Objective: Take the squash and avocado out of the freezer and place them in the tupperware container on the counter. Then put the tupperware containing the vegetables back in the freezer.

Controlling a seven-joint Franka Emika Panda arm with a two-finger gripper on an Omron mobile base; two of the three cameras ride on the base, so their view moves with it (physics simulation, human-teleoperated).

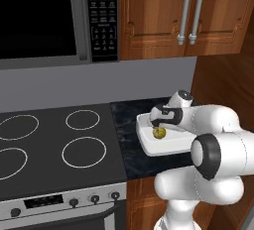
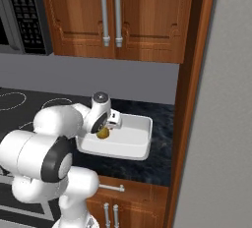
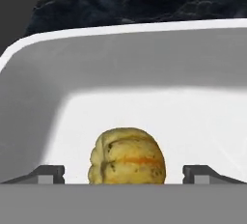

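Squash (image 3: 127,156) inside the tupperware container (image 3: 144,63) on the tabletop (image 1: 130,149), between wide-open gripper (image 3: 124,174) fingertips, ungripped.

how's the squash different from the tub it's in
The squash is small, round, ribbed and yellow-tan; the tub is far wider, rectangular, smooth and plain white. The squash is a solid lump, the tub a shallow open tray. The squash rests on the tub's floor, the tub on the dark speckled counter.

The squash (image 3: 127,156) looks lumpy, ribbed and matt, lower centre. The tray (image 3: 144,63) is smooth white plastic. The counter (image 1: 130,144) is speckled polished stone; upper cabinets (image 2: 147,20) glossy wood with metal handles (image 2: 110,14).
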